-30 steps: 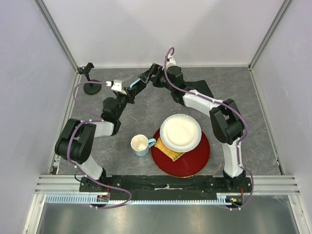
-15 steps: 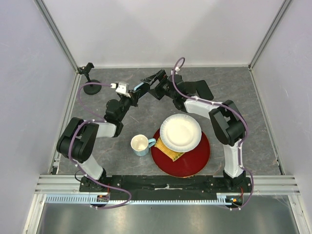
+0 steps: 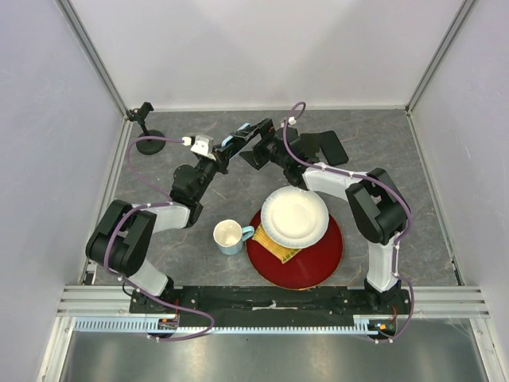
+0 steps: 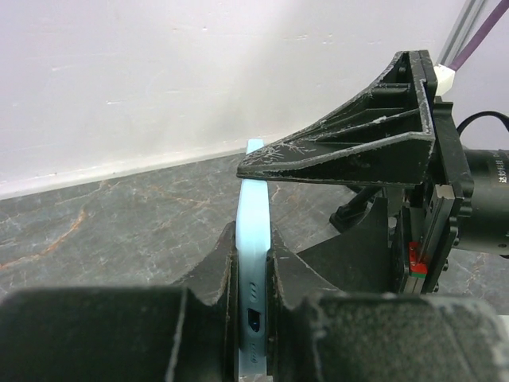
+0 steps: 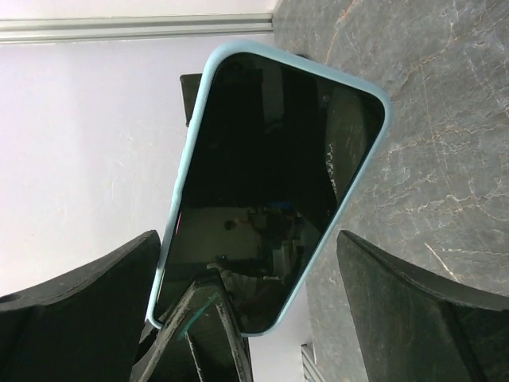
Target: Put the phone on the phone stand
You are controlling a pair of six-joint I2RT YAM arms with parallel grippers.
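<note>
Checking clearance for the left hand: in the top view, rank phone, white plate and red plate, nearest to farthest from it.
1. Phone: held in the left hand.
2. White plate: right of centre.
3. Red plate: beneath it, reaching nearer the bases.

Cropped, unreadable white print [image 4: 499, 177] on motor housing [image 4: 485, 199] of right pincer [image 5: 246, 239].

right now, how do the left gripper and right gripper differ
The left gripper is shut on the phone, pinching its port end front to back. The right gripper is open, its fingers spread wide on either side of the phone with no contact showing. The left gripper meets the phone edge-on, while the right gripper faces its dark screen. Both are close around the same phone.
</note>
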